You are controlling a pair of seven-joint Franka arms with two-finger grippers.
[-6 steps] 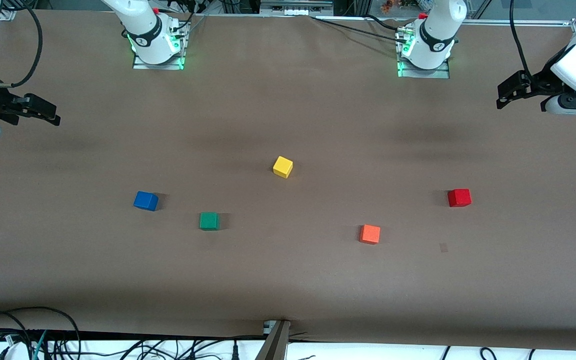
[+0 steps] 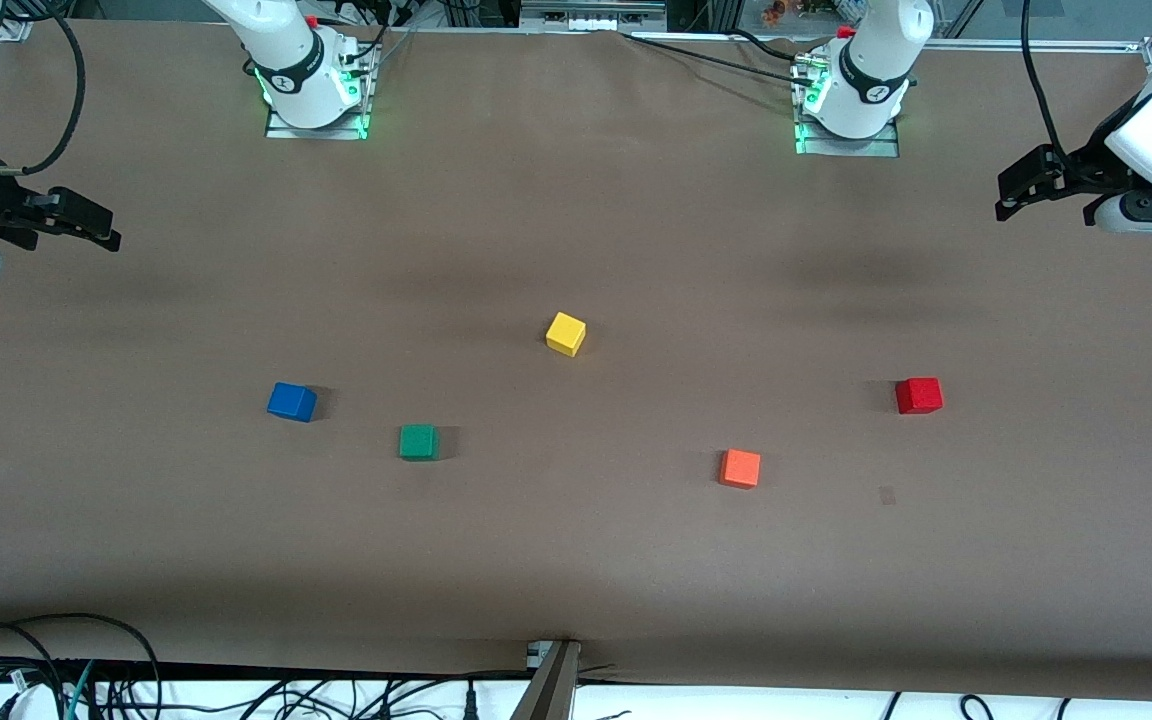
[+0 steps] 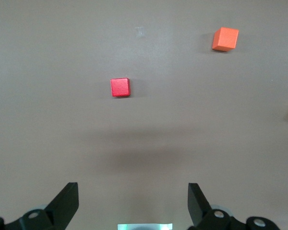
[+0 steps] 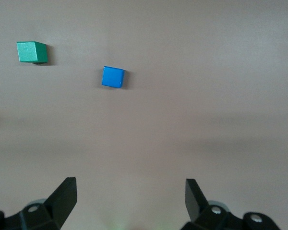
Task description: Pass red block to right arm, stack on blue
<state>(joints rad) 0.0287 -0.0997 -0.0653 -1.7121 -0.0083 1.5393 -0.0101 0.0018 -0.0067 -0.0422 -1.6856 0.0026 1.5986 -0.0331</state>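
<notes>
Yellow cube (image 2: pixel 566 333), green cube (image 2: pixel 418 441) and orange cube (image 2: pixel 740 468) lie apart on the table (image 2: pixel 576 560).

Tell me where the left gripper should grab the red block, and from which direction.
Probably from straight above, left gripper fingers closing on two opposite side faces of the red block. It sits flat on the table, top face up, nothing touching it; the orange cube lies well apart, so either pair of faces is free.

No text or label seems legible anywhere.
</notes>
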